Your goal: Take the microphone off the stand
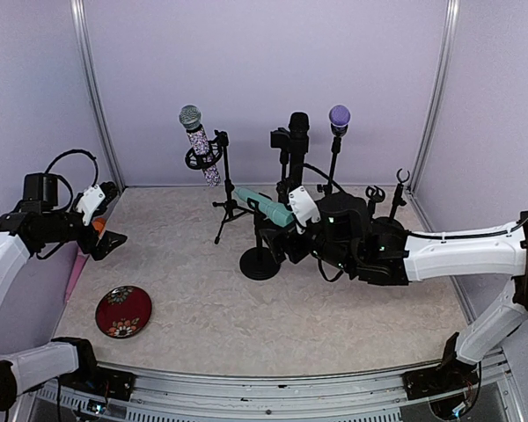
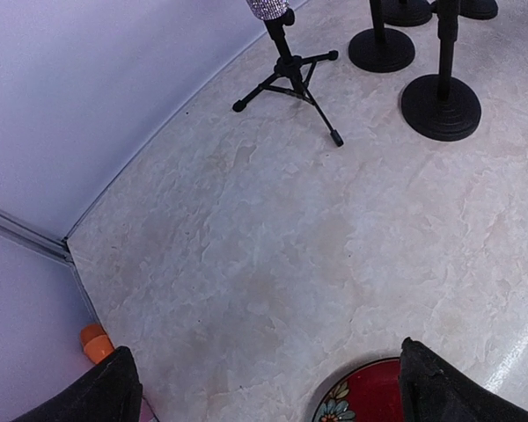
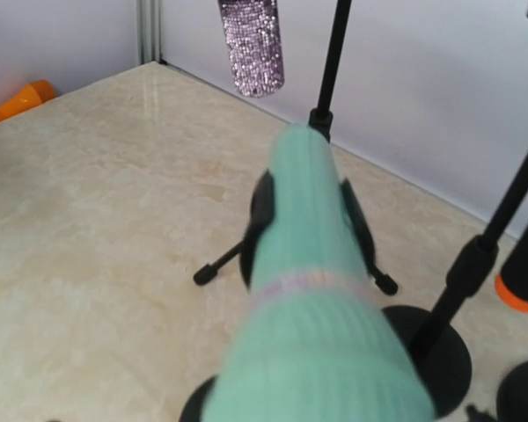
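Lead: status, left to right?
Me: Left gripper (image 2: 268,378) sits far left in the top view, jaws spread wide, holding nothing. Red plate (image 1: 123,310) is at lower left.
Lead: Mic?
Me: Teal microphone (image 1: 257,204) is centre frame, tilted, above the round-base stand (image 1: 260,262). I see the right gripper (image 1: 282,216) open round its body. Can't tell if it's clear of the clip.

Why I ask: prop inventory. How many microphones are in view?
4. Glittery microphone on the tripod stand; black microphone and purple-headed microphone at the back; mint-green microphone between the right hand's open jaws.
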Controlling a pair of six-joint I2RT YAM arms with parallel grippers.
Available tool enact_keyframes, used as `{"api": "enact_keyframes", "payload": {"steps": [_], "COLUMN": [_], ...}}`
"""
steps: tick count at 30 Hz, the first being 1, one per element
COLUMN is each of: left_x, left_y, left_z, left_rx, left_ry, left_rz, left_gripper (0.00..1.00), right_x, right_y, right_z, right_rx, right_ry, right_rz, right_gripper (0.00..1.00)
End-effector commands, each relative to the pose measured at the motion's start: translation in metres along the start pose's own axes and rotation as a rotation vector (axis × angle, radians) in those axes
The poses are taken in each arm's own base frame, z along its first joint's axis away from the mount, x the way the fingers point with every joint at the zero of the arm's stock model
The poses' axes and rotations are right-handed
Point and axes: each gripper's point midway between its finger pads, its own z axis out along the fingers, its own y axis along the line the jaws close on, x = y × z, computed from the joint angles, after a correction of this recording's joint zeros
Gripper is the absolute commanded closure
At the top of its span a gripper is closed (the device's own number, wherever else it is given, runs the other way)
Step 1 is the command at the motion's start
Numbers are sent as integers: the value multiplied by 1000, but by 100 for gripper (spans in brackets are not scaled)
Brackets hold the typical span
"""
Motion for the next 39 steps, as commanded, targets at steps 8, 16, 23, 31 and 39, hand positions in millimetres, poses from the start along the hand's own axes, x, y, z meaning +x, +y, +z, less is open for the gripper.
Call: {"api": "enact_keyframes", "payload": {"steps": [8, 16, 23, 31, 39], "left_x": [6, 2, 1, -1, -5], "left_y": [-18, -21, -26, -29, -31], "left_z": [4, 15, 23, 23, 24], "left_rx": [41, 55, 76, 79, 84], "left_ry": [-25, -35, -28, -32, -38], "left_rz": [30, 1, -13, -6, -11], "left_gripper": [1, 1, 1, 1, 1], "right_x": [-34, -33, -26, -17, -29], "right_y": [5, 10, 11, 9, 20], "right_z": [23, 27, 28, 28, 29], "right_rx": [13, 3, 3, 12, -30], "right_ry": [-75, -56, -26, -10, -40], "right_rz": [29, 33, 28, 45, 61], "right_gripper": [33, 73, 34, 56, 86]}}
